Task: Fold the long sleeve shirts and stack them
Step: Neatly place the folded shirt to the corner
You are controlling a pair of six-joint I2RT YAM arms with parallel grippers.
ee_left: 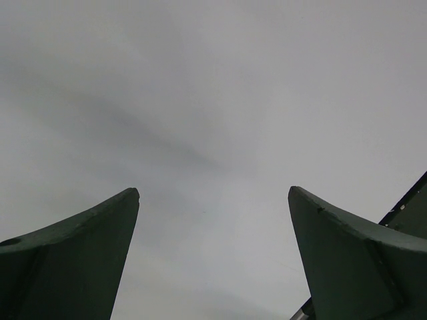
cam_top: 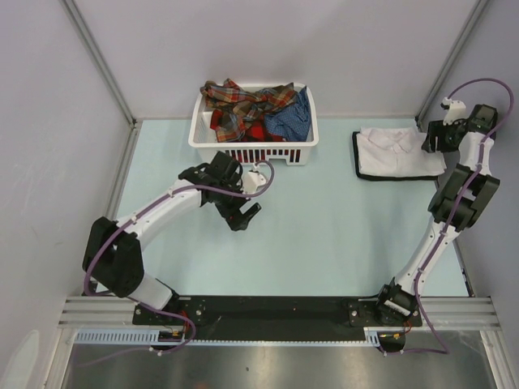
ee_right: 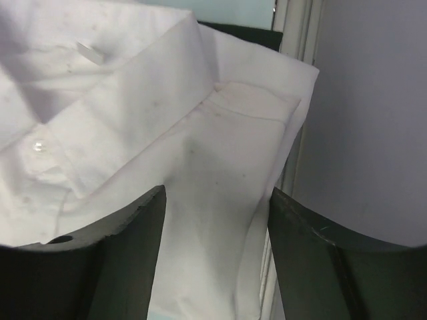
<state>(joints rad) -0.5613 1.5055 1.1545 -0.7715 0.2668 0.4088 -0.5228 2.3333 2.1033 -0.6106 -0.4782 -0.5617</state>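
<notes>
Right gripper point(ee_right: 217, 193), jaws parted, hangs over the white shirt point(cam_top: 397, 151) at the far right edge of the bench point(cam_top: 324, 235). Left gripper point(cam_top: 245, 215) gapes wide by the basket point(cam_top: 253, 152).

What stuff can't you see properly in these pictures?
- Top view: the black shirt lies under the white shirt, so only its edge shows.
- Top view: the shirts in the basket are heaped together, so their number is unclear.
- Left wrist view: only the left fingers, a blank grey surface and a dark edge at the lower right show, no shirts.
- Right wrist view: the picture's edges cut off the white shirt.
</notes>
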